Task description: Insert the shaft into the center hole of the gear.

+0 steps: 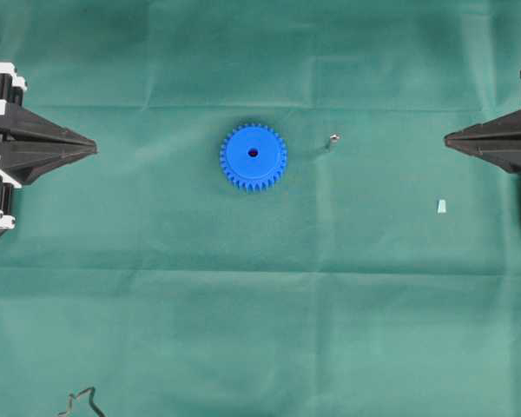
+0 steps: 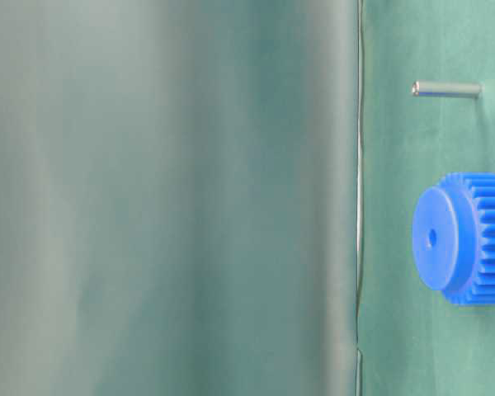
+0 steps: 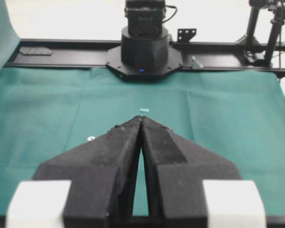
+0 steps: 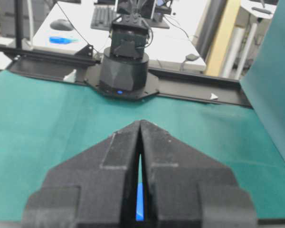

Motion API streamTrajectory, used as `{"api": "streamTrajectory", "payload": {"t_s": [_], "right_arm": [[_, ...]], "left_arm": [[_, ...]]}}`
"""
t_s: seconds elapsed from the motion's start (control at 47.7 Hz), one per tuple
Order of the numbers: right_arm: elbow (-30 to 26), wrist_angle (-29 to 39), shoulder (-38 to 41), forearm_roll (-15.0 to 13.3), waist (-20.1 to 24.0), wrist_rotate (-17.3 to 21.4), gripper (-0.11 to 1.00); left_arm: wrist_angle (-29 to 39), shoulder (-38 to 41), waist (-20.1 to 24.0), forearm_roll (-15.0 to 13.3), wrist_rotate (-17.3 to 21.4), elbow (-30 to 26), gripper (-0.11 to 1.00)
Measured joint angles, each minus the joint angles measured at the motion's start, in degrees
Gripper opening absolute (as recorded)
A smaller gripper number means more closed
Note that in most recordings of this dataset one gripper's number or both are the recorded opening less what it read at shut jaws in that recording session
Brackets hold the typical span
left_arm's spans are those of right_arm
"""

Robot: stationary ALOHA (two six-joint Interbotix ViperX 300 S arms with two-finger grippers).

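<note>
Now both pincers empty, jaws pressed together: left pincer [image 1: 94, 148], right pincer [image 1: 447, 136]. Shaft [image 1: 333, 138] upright beside gear [image 1: 253, 156]; open right pincer, approach slowly, grip low.

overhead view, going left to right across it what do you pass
left gripper → gear with its center hole → shaft → small pale blue wedge → right gripper, all over the green cloth
</note>
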Motion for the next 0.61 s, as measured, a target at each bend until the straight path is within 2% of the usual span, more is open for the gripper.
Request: {"api": "streamTrajectory", "payload": {"t_s": [0.314,0.566,0.608], "right_arm": [[-1.41,4.22,1.58,1.67,-1.23,0.79,0.02],[-4.31,5.71,10.11,2.55,-5.8,1.05,0.03],[-4.92,5.8,12.13,2.64,-6.59,1.05,0.06]], "left_arm": [[2.55,0.09,0.09,0.62,-0.44,-1.67,0.0],[2.99,0.0,0.0,0.7,-0.44,-1.67,0.0],[2.99,0.0,0.09,0.7,-0.44,-1.67,0.0]]}}
